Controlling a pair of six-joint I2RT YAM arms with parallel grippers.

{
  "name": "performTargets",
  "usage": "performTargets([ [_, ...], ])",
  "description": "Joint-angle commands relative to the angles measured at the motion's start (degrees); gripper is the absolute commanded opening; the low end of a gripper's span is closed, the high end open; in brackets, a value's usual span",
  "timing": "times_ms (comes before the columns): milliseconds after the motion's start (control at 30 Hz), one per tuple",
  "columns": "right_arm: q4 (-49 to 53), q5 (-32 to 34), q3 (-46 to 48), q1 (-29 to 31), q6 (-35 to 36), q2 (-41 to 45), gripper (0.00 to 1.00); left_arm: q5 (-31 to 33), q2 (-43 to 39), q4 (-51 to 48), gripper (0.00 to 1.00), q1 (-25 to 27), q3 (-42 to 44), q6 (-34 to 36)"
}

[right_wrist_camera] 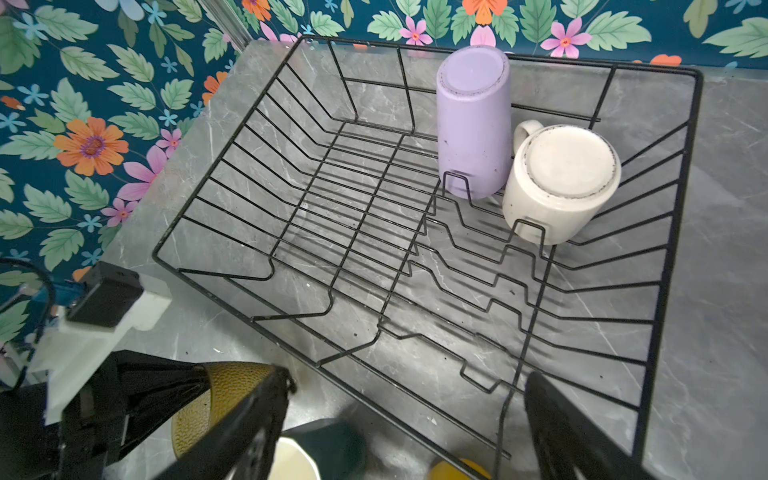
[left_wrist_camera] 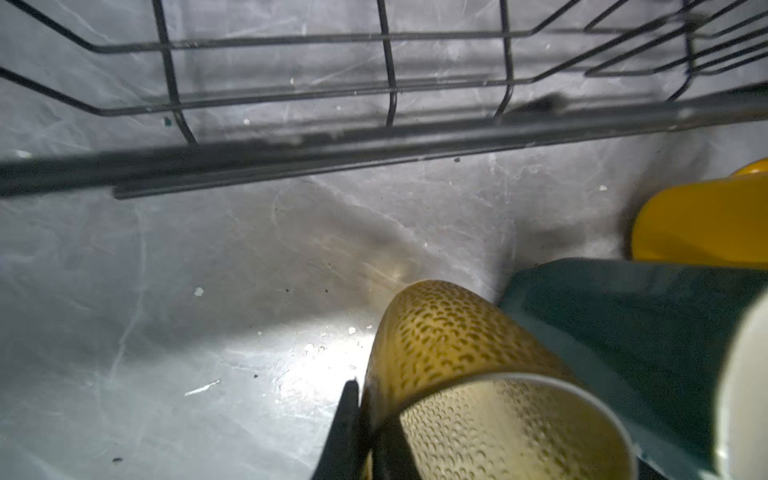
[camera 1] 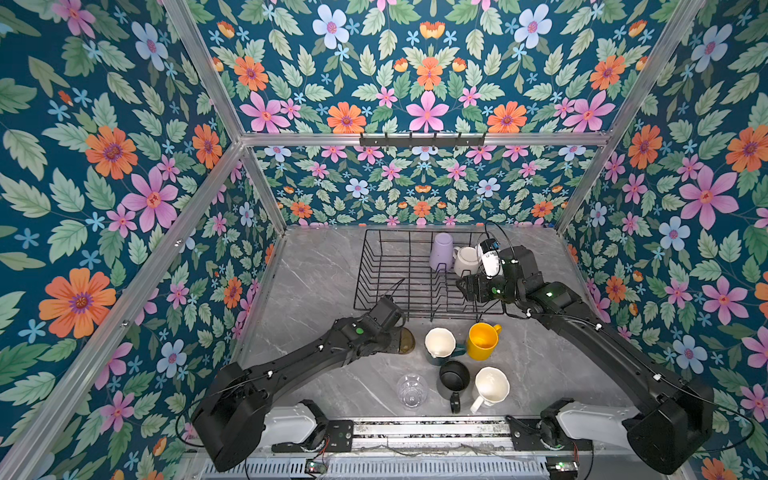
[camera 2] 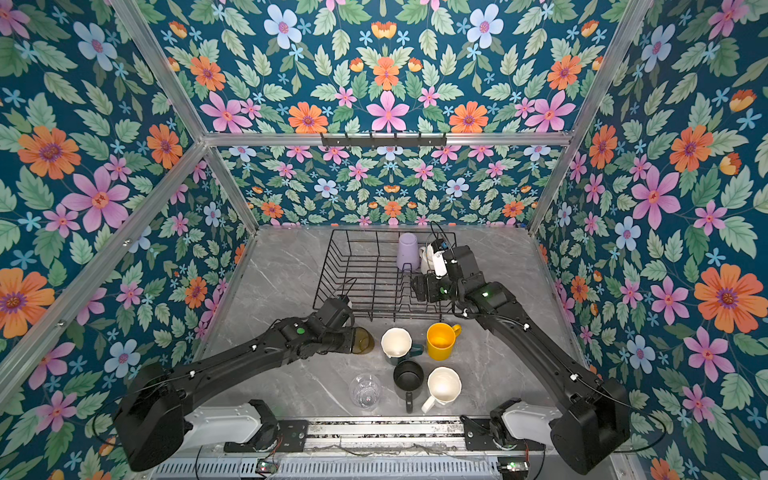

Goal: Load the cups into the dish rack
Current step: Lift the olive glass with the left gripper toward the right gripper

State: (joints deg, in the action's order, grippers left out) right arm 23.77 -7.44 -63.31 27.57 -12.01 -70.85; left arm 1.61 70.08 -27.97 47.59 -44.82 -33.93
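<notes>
1. In both top views the dish rack (camera 1: pixel 399 286) stands at the back of the surface (camera 1: pixel 316 274). A bare strip of surface runs along its left side, and its left half is open wire.
   - In its back right part, side by side and upside down, are the lavender tumbler (camera 1: pixel 441 251) and the inverted white mug (camera 1: pixel 466 261).
   - The right fingers (camera 1: pixel 462 286) hang over the rack's front right part.
   - Just outside the front rail, the left fingers (camera 1: pixel 392 341) grip the tilted olive-amber glass (camera 1: pixel 406 340).
   - Also near the rail stand the dark green mug (camera 1: pixel 439 344) and yellow mug (camera 1: pixel 482 340), and farther from it the black mug (camera 1: pixel 454 377), upright white mug (camera 1: pixel 491 386) and clear glass (camera 1: pixel 411 390).
   - The count is eight cups, two inside the rack and six outside it, and one rack.
2. In the left wrist view, open surface lies between the rack's front rail and the glass.
   - The left fingers (left_wrist_camera: pixel 351 424) are clamped narrow on the glass wall at its rim, one outside and one inside.
   - The dark green mug is just beside the glass, with the yellow mug beyond it.
3. In the right wrist view, the right fingers (right_wrist_camera: pixel 266 407) are spread wide over the rack's front rail and hold nothing. The divider rows between them and the two racked cups are free.
</notes>
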Motion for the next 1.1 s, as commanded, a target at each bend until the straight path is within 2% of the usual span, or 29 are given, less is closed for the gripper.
performTargets([
  [0,-3.0,-2.7,0.1,0.0,-1.3,0.7,0.89,1.5,-4.6,-0.7,0.0,-0.3,-0.3,1.2],
  [100,-4.3,-5.5,0.4,0.1,-1.9,1.5,0.89,0.1,-10.3,1.2,0.0,-0.4,-0.2,2.9],
  [267,-9.3,-14.4,2.1,-0.9,-4.6,3.1,0.89,-7.9,-18.7,11.9,0.0,-1.5,3.4,4.8],
  [367,-13.5,-21.2,3.8,-2.4,-7.7,4.2,0.89,-13.7,-20.7,19.3,0.0,-3.0,5.8,4.5],
  [533,-18.9,-29.5,5.7,-4.1,-11.3,4.7,0.89,-24.2,-20.3,30.7,0.0,-7.1,8.1,2.8],
  [767,-26.4,-39.9,8.5,-4.3,-15.4,4.3,0.89,-40.5,-17.6,51.0,0.0,-15.4,12.8,-5.9],
  [833,-27.8,-41.6,8.9,-4.3,-16.2,3.8,0.89,-43.0,-16.7,55.4,0.0,-16.0,13.6,-7.7],
  [1067,-32.5,-49.1,9.3,-4.3,-19.5,0.4,0.88,-45.6,-13.5,62.4,0.0,-16.2,14.1,-10.4],
])
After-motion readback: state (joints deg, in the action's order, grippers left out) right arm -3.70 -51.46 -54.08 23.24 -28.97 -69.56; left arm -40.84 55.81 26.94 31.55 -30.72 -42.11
